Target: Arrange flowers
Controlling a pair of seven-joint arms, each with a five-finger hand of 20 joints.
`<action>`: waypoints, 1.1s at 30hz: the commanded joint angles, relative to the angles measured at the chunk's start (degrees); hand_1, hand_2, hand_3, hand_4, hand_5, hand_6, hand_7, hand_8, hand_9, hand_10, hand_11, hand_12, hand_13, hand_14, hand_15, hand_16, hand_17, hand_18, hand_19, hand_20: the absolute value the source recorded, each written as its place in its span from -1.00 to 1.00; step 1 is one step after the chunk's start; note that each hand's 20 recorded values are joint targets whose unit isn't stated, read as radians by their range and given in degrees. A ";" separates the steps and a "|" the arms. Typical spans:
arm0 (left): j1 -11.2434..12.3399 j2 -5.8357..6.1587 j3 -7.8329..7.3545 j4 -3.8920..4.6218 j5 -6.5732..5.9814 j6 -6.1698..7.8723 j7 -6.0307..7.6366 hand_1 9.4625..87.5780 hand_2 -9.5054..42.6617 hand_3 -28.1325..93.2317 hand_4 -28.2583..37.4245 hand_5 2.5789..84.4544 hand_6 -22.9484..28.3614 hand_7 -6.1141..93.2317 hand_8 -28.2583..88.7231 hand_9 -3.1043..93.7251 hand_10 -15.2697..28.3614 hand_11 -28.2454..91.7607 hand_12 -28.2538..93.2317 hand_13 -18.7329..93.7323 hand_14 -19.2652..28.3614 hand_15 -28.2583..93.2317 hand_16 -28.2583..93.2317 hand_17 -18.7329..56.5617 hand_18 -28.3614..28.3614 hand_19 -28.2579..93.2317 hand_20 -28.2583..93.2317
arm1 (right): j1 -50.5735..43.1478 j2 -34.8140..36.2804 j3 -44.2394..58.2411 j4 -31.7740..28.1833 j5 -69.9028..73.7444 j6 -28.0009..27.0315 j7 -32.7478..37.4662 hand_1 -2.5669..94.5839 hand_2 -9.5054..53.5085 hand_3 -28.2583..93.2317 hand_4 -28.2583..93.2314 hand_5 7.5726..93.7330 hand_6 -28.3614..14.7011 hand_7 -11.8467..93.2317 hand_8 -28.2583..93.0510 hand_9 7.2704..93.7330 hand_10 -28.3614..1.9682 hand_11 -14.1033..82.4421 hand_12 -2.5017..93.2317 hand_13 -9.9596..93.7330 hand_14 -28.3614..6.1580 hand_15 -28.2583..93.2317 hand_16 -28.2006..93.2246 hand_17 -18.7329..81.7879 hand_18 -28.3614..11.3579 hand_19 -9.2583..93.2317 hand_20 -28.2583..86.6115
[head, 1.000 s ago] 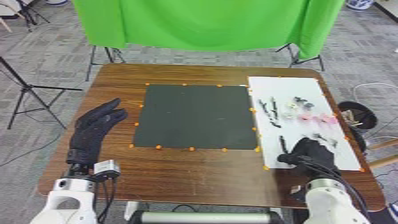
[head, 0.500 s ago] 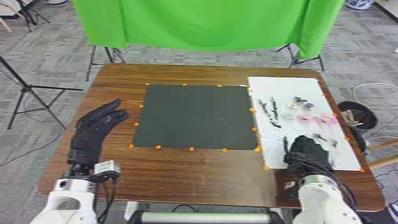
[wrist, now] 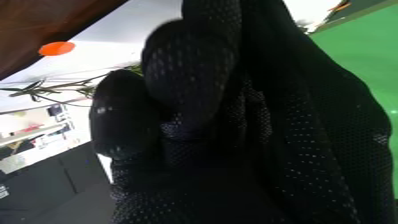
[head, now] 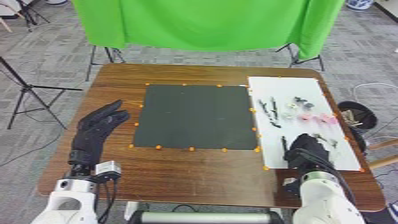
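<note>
Pink flowers (head: 329,119) beyond right hand (head: 309,150); closing, hold unclear; left hand (head: 91,132) loosely extended, empty.

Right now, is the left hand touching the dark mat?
Apart. In the head view, a strip of brown table shows between the left hand and the dark mat.

From my feed I see a brown wooden table (head: 195,170) standing on a floor of patterned grey carpet (head: 53,70). Beyond its far edge, a bright green cloth (head: 209,25) hangs in soft folds, with dark stand legs (head: 91,59) under its sides. On the left I make out a black tripod (head: 27,88) and a thin cable (head: 35,152) trailing over the carpet. A black bin (head: 357,111) sits just beside the table's right edge. The light looks even to me.
</note>
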 commanded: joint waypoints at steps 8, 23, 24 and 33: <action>-0.10 0.09 0.10 0.03 -1.31 -0.72 -0.41 -0.39 -0.99 0.56 -0.72 0.15 0.07 -0.65 -0.64 0.08 0.37 -0.18 -0.38 0.08 0.49 -0.17 -0.60 -0.09 0.42 -0.33 -0.22 | 0.67 4.49 -0.48 -0.08 -0.35 9.55 -3.65 0.32 -1.00 0.45 -0.50 0.72 0.02 -0.32 -0.26 1.00 0.16 -0.12 -0.24 1.00 0.63 0.44 -0.25 0.94 0.31 0.79 0.14; -0.89 3.93 -2.93 2.04 -3.77 2.60 0.41 -0.39 -0.97 0.56 -0.73 0.14 0.07 -0.65 -0.64 0.09 0.37 -0.18 -0.38 0.08 0.49 -0.17 -0.60 -0.10 0.42 -0.33 -0.22 | 20.07 10.49 -8.35 -3.57 13.19 12.69 -7.78 0.30 -1.00 0.46 -0.45 0.70 0.01 -0.24 -0.26 1.00 0.15 -0.10 -0.22 1.00 0.65 0.46 -0.23 0.95 0.30 0.78 0.22; -1.10 4.51 -3.52 2.51 -3.74 3.11 0.63 -0.40 -0.97 0.56 -0.73 0.15 0.07 -0.65 -0.64 0.09 0.38 -0.18 -0.38 0.08 0.49 -0.17 -0.60 -0.10 0.42 -0.34 -0.22 | 22.93 10.50 -10.11 -2.95 14.19 12.76 -8.03 0.30 -1.00 0.46 -0.45 0.70 0.00 -0.24 -0.26 1.00 0.15 -0.09 -0.22 1.00 0.65 0.46 -0.23 0.95 0.31 0.78 0.22; -5.49 8.79 -4.89 10.17 -4.13 9.18 2.83 -0.63 -0.69 0.63 -0.98 0.17 0.04 -0.64 -0.65 0.10 0.39 -0.20 -0.40 0.07 0.48 -0.19 -0.61 -0.09 0.40 -0.36 -0.22 | 46.81 4.95 -28.05 7.67 21.28 13.82 -9.50 0.30 -1.00 0.46 -0.44 0.70 -0.01 -0.22 -0.27 1.00 0.15 -0.09 -0.23 1.00 0.65 0.46 -0.23 0.96 0.31 0.78 0.23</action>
